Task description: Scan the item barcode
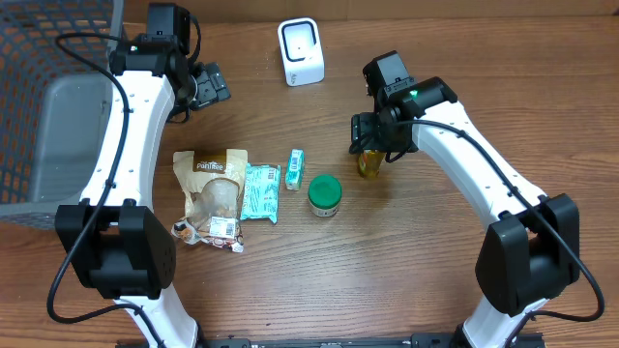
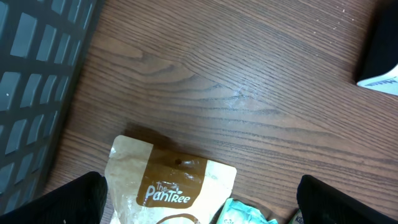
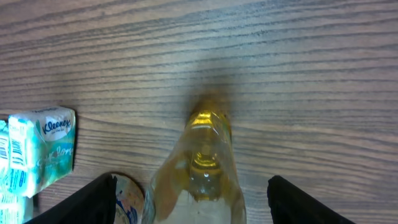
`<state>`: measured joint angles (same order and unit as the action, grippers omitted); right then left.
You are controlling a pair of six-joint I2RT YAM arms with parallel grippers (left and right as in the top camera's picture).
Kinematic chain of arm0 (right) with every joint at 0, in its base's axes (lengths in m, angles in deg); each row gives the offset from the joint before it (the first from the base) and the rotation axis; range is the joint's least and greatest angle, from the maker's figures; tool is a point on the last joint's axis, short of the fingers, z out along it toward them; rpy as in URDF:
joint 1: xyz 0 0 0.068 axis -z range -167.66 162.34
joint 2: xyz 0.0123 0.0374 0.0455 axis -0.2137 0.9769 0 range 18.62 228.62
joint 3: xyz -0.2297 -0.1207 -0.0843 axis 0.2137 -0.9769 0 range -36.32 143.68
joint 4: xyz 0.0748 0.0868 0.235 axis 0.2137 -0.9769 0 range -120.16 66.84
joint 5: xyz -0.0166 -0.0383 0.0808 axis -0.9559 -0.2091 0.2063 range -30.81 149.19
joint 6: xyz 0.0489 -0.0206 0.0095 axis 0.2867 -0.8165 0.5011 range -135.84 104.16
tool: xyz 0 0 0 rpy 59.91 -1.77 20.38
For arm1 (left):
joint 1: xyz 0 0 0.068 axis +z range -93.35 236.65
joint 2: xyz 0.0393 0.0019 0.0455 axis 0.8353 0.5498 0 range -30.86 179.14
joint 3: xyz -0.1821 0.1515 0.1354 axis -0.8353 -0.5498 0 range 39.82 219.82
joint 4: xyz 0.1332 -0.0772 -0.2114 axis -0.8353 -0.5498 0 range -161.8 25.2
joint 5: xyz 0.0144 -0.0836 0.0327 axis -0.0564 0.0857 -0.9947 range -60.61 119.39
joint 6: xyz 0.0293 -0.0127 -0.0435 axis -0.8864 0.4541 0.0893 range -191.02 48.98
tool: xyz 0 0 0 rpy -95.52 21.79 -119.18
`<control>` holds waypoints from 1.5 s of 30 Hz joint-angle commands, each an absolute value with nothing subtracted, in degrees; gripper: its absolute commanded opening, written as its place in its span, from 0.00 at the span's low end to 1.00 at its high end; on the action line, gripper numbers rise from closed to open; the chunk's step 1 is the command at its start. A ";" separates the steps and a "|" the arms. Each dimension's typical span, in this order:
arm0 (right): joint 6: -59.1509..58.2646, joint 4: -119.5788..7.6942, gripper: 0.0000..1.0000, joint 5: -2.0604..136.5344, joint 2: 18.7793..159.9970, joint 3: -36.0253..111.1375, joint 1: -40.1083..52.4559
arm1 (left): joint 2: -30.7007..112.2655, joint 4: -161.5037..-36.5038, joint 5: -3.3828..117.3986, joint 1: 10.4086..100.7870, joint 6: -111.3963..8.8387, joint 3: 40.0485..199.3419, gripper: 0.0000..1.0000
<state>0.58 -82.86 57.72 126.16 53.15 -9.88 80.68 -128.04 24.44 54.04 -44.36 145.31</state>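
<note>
Hovering above yellow bottle (image 1: 369, 165) in overhead view, right gripper (image 1: 371, 145) works right of green-lidded jar (image 1: 324, 195); white scanner (image 1: 301, 51) at table (image 1: 455, 58) rear. Left wrist: left gripper (image 2: 200, 204) spread wide over Pantree pouch (image 2: 168, 186), empty. Right wrist: fingers (image 3: 93, 202) flank bottle, gaps both sides.

Mock shop checkout, scanner (image 1: 301, 53), plastic basket (image 1: 39, 106)

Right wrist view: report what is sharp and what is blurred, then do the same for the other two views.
Right wrist: the yellow bottle is soft, too close to the lens; table grain and Kleenex pack are crisp. Left wrist: the Pantree pouch print reads clearly. Overhead: even light, all sharp, faint shadows only.
</note>
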 commanded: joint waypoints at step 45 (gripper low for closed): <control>0.15 -84.43 0.52 57.83 126.16 52.39 -10.25 | 79.92 -128.00 24.73 53.99 -43.77 146.38 1.00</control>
<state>0.41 -84.56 57.72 126.16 52.87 -9.88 80.68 -128.04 24.44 54.04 -44.36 145.31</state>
